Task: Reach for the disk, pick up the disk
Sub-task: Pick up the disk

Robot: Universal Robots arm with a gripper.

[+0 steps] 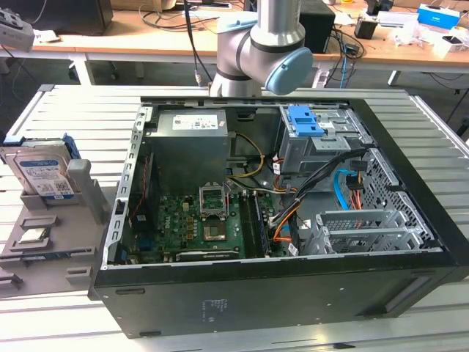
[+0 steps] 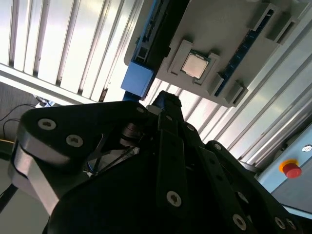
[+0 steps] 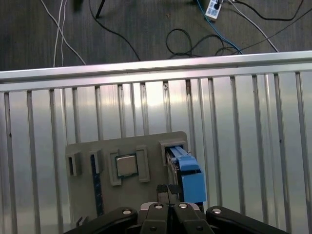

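The pincer is seen in the first wrist view with its two tips drawn together, only a thin seam between them, and nothing is held. It is carried high above the desk, and open space is left between it and everything below.

Nearest beneath it, a grey holder is laid flat on the slatted metal of the desk. The disk is stood on edge in a slot of that holder, with its blue side bracket shown along the upper edge. In the exterior view the disk is found at the exterior view's left, upright, with its blue-and-white label turned toward the near side. A small square silver chip is seated in a recess of the same holder, near the disk but apart from it.

Further out, the arm is raised at the far side of an open computer case, which is set on the desk to the exterior view's right of the holder.

Little of the task is judged to be done. The pincer is roughly lined up over the holder, but the disk has not yet been reached, touched or gripped, and it is lodged in its slot. The closing of the gap, the grasp and the lift are all left.
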